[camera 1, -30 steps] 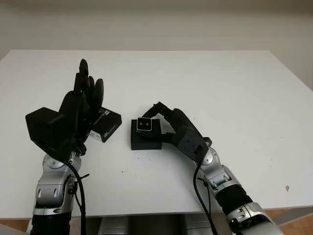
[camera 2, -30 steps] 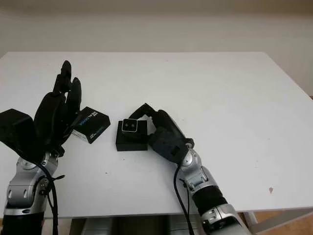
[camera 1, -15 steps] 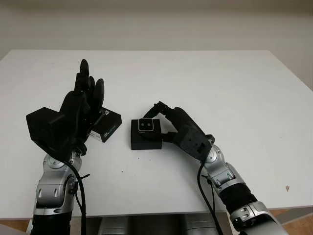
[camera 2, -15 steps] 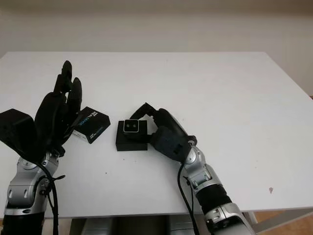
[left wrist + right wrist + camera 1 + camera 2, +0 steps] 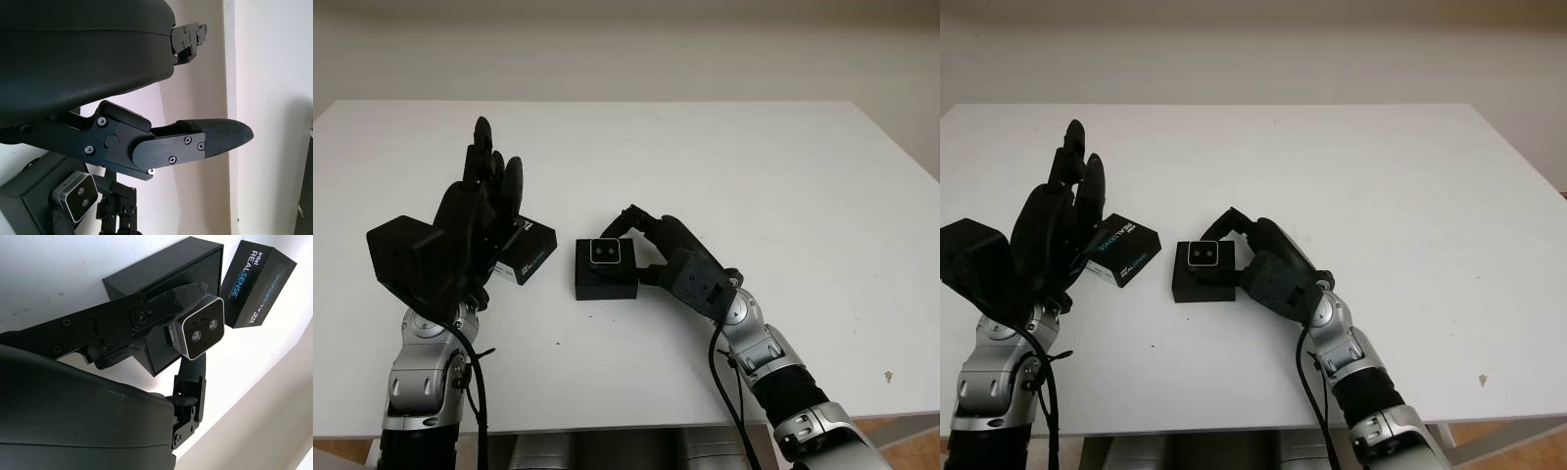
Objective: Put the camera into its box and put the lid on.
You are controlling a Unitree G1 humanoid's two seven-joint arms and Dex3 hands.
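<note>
One camera [image 5: 606, 252], one open black box [image 5: 605, 278] and one lid [image 5: 525, 251] lie on a white table [image 5: 783, 176], with two black three-finger hands over them. The camera is a small silver-grey block with a dark front face showing two round lenses, its corners rounded; it sits at the far end of the box, standing proud of the rim, lens face turned up. The right hand [image 5: 651, 245] is closed on the camera: in the right wrist view one finger [image 5: 146, 316] runs along one side of the camera and another presses the opposite side from below. The arm reaches in from the near right, its silver wrist joint to the right of the box. The box is a plain matte black rectangle lying flat near the table's middle, a little left of centre. The lid rests just left of the box, apart from it and turned at an angle, black with a blue edge and white lettering that reads Intel RealSense in the right wrist view. The left hand [image 5: 480, 211] is raised above the table's left part, open and holding nothing, fingers pointing toward the far edge, partly covering the lid's left end from the head cameras
</note>
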